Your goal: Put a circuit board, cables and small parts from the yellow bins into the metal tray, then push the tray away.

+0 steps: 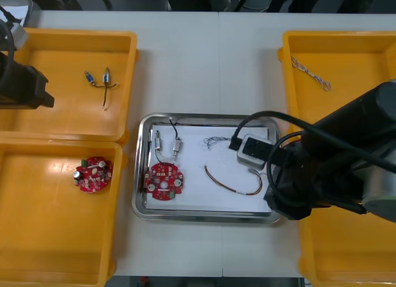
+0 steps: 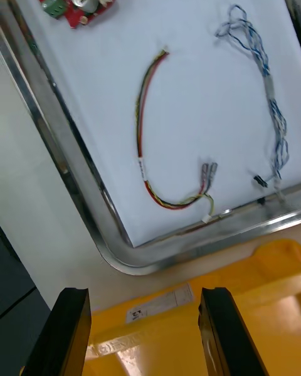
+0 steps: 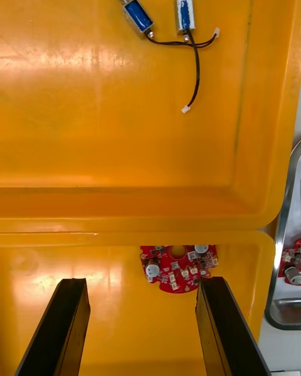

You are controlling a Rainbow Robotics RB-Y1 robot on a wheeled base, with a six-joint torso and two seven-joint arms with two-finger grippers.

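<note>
**Tray (image 1: 204,217) loaded; right end effector (image 2: 147,341) hovering at its near right corner**

At the centre of the table (image 1: 185,64) the tray is lying with its long axis left to right. It is carrying a circuit board (image 1: 164,179), small metal parts (image 1: 177,148), a blue and white cable (image 2: 266,94) and a red and yellow cable (image 2: 145,138). The right end effector, fingers spread and gripping nothing, is hanging over the near right yellow bin (image 2: 251,288). The tray is lying just ahead of it, so the push is probably falling to this nearer arm. The left end effector (image 3: 141,341), likewise released, is hanging over the left bins (image 3: 94,131). The right wrist view is showing the tray corner that the arm is covering in the front view.
</note>
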